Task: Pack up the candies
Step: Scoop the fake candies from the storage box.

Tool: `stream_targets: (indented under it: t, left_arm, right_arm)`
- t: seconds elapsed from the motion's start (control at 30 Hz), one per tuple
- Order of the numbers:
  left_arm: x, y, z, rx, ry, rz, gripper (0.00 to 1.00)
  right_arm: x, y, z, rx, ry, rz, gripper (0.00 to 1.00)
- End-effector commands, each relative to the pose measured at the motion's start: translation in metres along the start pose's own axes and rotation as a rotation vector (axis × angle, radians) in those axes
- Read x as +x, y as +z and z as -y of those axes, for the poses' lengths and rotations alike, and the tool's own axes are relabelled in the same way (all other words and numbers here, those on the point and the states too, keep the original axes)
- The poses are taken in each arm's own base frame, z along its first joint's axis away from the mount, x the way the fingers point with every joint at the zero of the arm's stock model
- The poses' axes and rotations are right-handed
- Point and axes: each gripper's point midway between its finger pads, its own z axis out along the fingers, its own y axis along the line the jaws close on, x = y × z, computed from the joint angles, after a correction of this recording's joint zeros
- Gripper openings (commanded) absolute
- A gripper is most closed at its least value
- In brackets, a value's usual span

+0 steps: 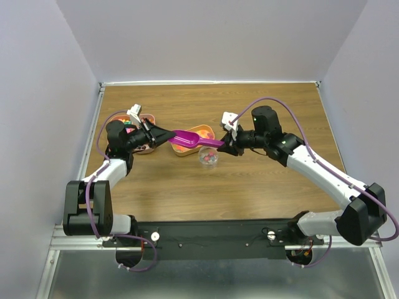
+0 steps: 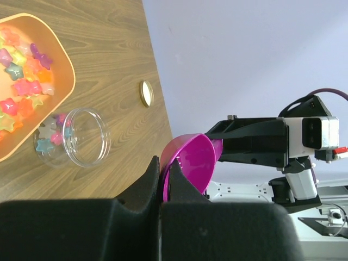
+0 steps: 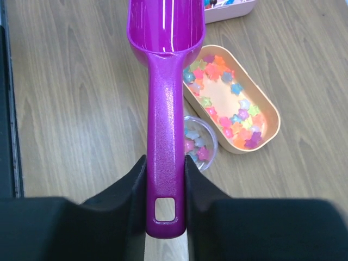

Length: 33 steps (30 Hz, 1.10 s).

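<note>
Tabletop (image 1: 262, 187) of brown wood grain under everything. Reaching in from the near edge, left gripper (image 1: 151, 134) and right gripper (image 1: 227, 144), meeting over the middle with the magenta scoop (image 1: 190, 138) bridged between them, clear of the surface. Left jaws pinched tight on the rim of the scoop's bowl. Right jaws closed in on the handle, pads touching it on both sides just above the hanging hole. Bowl empty, judging by both wrist views. Reads as a handover from bowl end to handle end, ahead of any scooping. Under the scoop, about midway between the left and right edges, peach tray (image 1: 206, 129). Nearer the left edge, behind the left gripper, pink tray (image 1: 148, 116). Just beside the peach tray toward the near edge, clear jar (image 1: 208, 157), upright, mouth open, gold lid (image 2: 147, 93) lying apart on the wood. Smallest of all, candies (image 3: 228, 114), mostly spread over the peach tray's floor, a few already in the jar, none in the scoop. Next move probably calls for a firm right-side hold before any release at the rim, then a dip into the tray and a careful tip over the jar's small mouth.
</note>
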Motion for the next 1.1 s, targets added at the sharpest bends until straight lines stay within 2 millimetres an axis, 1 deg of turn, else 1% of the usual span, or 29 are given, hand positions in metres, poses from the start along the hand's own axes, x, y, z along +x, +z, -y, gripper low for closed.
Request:
stream_targets:
  t: [0.0,0.07,0.17,0.23,0.33,0.37,0.4,0.43,0.63,0.83,1.07]
  left_arm:
    - [-0.007,-0.004,0.014,0.03,0.014,0.038,0.0]
    - [-0.006,-0.004,0.011,0.025,0.008,0.038,0.0]
    - [-0.004,-0.004,0.005,0.016,-0.001,0.035,0.0]
    - [-0.001,-0.004,-0.001,0.005,-0.011,0.033,0.0]
    - [0.002,-0.005,-0.011,-0.012,-0.029,0.032,0.0]
    - [0.003,-0.005,-0.014,-0.017,-0.037,0.028,0.0]
    - [0.004,-0.004,-0.016,-0.02,-0.04,0.026,0.0]
    - [0.005,-0.005,-0.018,-0.024,-0.045,0.026,0.0]
    - [0.01,-0.003,-0.017,-0.019,-0.042,0.008,0.0]
    - [0.012,-0.002,-0.022,-0.028,-0.052,0.002,0.0]
    - [0.014,-0.002,-0.027,-0.036,-0.062,0.0,0.0]
  right_arm:
    - [-0.005,-0.002,-0.012,-0.056,0.007,0.013,0.22]
    - [-0.008,-0.003,-0.012,-0.056,0.003,0.02,0.21]
    - [-0.014,-0.007,-0.013,-0.056,-0.007,0.036,0.05]
    - [-0.018,-0.01,-0.014,-0.052,-0.011,0.046,0.05]
    - [-0.028,-0.017,-0.014,-0.035,-0.027,0.068,0.06]
    - [-0.03,-0.019,-0.014,-0.029,-0.031,0.071,0.08]
    - [-0.033,-0.022,-0.013,-0.018,-0.038,0.078,0.09]
    - [-0.033,-0.023,-0.012,-0.013,-0.037,0.076,0.1]
    - [-0.035,-0.022,-0.014,-0.022,-0.041,0.083,0.16]
    - [-0.038,-0.022,-0.016,-0.037,-0.044,0.095,0.16]
    - [-0.041,-0.024,-0.013,-0.016,-0.05,0.1,0.19]
